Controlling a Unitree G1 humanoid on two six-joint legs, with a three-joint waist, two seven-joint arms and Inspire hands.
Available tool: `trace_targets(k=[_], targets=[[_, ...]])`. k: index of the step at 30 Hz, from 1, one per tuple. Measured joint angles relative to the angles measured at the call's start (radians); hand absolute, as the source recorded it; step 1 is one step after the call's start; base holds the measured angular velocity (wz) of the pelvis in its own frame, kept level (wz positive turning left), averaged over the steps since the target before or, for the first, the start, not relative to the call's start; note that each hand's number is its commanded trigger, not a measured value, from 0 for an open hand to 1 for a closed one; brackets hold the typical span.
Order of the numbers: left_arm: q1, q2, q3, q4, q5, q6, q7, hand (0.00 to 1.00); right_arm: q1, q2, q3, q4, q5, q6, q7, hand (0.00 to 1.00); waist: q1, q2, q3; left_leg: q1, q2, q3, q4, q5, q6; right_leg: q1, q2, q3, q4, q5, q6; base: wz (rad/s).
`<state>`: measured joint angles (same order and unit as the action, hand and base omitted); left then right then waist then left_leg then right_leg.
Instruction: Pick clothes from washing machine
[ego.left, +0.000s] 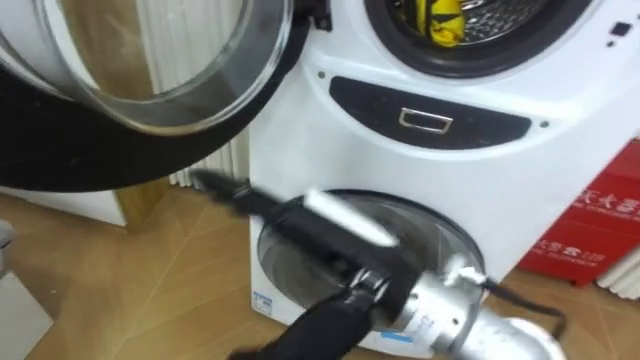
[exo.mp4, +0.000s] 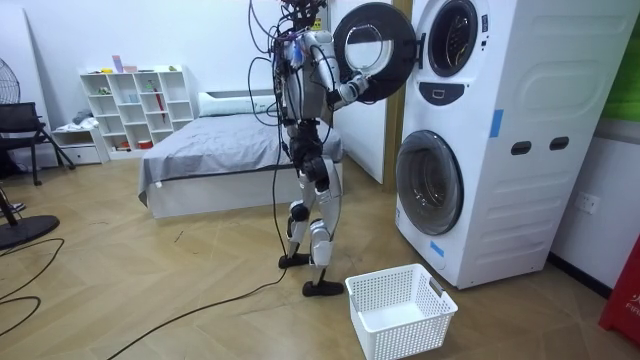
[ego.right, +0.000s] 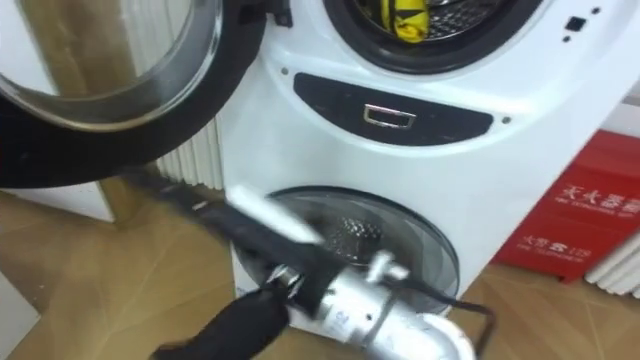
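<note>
Far left of the fingers, in the room view, stand 1 white shelf unit (exo.mp4: 135, 105) and 1 bed (exo.mp4: 220, 150). The robot stands upright on the wood floor (exo.mp4: 150, 290) between that bed and the 2 stacked washing machines (exo.mp4: 480, 150), facing them.

Up and left of the fingers hangs the 1 open door (ego.left: 140, 60) of the upper machine, swung wide, its glass ringed in black. The right hand (ego.left: 310, 230) comes in from the lower right. Its fingers (ego.left: 225, 190) point leftward under that door's rim. Blurred as they are, they seem stretched out straight with nothing in them. Directly behind the hand is the 1 shut door (ego.right: 400, 235) of the lower machine.

Above and right of the fingers, well apart from them, 1 yellow garment (ego.left: 443, 22) lies inside the upper drum (ego.left: 490, 25), at its mouth. Further right, 1 red box (ego.left: 610, 220) stands beside the machines. Low beneath the fingers, on the floor before the lower machine, sits 1 white basket (exo.mp4: 405, 338).
</note>
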<state>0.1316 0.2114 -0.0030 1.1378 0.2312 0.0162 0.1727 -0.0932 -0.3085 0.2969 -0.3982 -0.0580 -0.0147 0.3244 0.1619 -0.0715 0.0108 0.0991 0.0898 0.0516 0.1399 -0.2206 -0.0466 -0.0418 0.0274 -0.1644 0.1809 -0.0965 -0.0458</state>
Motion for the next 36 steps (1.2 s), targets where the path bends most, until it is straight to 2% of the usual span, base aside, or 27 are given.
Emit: trace_targets(k=[2,3,5,7,10,13,17,19,23,29,36], targets=[[0.003,-0.003,0.012,0.0,-0.001,0.0,0.008,0.0,0.0,-0.001,-0.058,0.0,-0.031,0.003,-0.039,0.0,-0.011,0.005,-0.003,0.001,0.001,0.001,-0.002,0.0,0.0,-0.001,0.002,0.003,0.001,0.0,0.0,-0.04],[0.007,-0.01,0.03,0.001,-0.002,0.001,0.015,0.0,0.0,0.0,-0.09,0.0,-0.036,0.003,-0.065,0.0,-0.015,0.006,-0.011,0.004,0.001,0.003,-0.004,0.0,0.0,-0.001,0.003,0.007,0.002,0.0,0.0,-0.06],[0.021,-0.013,0.041,0.003,-0.002,0.001,0.017,0.0,-0.001,0.002,-0.128,0.0,-0.038,0.004,-0.104,0.0,-0.02,0.009,-0.0132,0.018,0.002,0.01,-0.005,0.0,0.0,0.009,0.006,0.016,0.002,0.0,0.0,-0.11],[0.035,-0.013,0.042,0.002,0.0,0.007,0.021,0.0,-0.009,0.002,-0.158,0.0,-0.039,0.011,-0.149,0.0,-0.024,0.01,-0.0133,0.032,0.003,0.029,-0.005,0.0,0.0,0.017,0.008,0.026,0.002,0.0,0.0,-0.16],[0.036,-0.013,0.042,0.006,0.007,0.02,0.021,0.0,-0.018,0.001,-0.192,0.0,-0.041,0.019,-0.195,0.0,-0.031,0.008,-0.0133,0.036,0.002,0.03,-0.005,0.0,0.0,0.021,0.007,0.029,0.001,-0.001,0.001,-0.03],[0.038,-0.011,0.04,0.022,0.007,0.03,0.021,0.0,-0.092,0.001,-0.203,0.032,-0.037,0.026,-0.264,0.0,-0.047,0.003,-0.0111,0.036,0.002,0.029,-0.004,0.0,0.0,0.022,0.007,0.028,0.002,-0.001,0.001,0.0],[0.036,-0.011,0.039,0.021,0.007,0.036,0.021,0.0,-0.148,-0.002,-0.206,0.044,-0.018,0.026,-0.333,0.0,-0.051,-0.002,-0.0095,0.035,0.002,0.028,-0.003,0.0,0.0,0.022,0.008,0.026,0.001,-0.001,0.001,0.01],[0.037,-0.011,0.039,0.021,0.007,0.049,0.021,0.0,-0.166,-0.004,-0.206,0.044,-0.002,0.026,-0.367,0.0,-0.05,-0.009,-0.0118,0.033,0.002,0.028,-0.003,0.0,0.0,0.022,0.007,0.025,-0.001,-0.001,0.001,0.0],[0.037,-0.011,0.041,0.004,0.007,0.051,0.018,0.0,-0.184,-0.004,-0.211,0.044,0.033,0.026,-0.401,0.0,-0.05,-0.012,-0.0126,0.031,0.002,0.028,-0.004,0.0,0.0,0.024,0.007,0.025,-0.009,-0.001,0.002,0.0],[0.031,-0.012,0.041,-0.02,0.007,0.058,0.002,0.0,-0.209,-0.006,-0.212,0.058,0.127,0.026,-0.42,0.0,-0.048,-0.002,-0.0063,0.033,0.003,0.029,-0.004,0.0,0.0,0.029,0.007,0.014,-0.013,-0.001,0.002,0.0],[0.035,-0.012,0.034,-0.018,0.003,0.072,-0.008,0.0,-0.224,-0.006,-0.207,0.19,0.181,0.032,-0.439,0.0,-0.044,-0.001,-0.0042,0.034,0.003,0.03,-0.004,0.0,0.0,0.03,0.006,0.013,-0.013,-0.001,0.002,0.0]])
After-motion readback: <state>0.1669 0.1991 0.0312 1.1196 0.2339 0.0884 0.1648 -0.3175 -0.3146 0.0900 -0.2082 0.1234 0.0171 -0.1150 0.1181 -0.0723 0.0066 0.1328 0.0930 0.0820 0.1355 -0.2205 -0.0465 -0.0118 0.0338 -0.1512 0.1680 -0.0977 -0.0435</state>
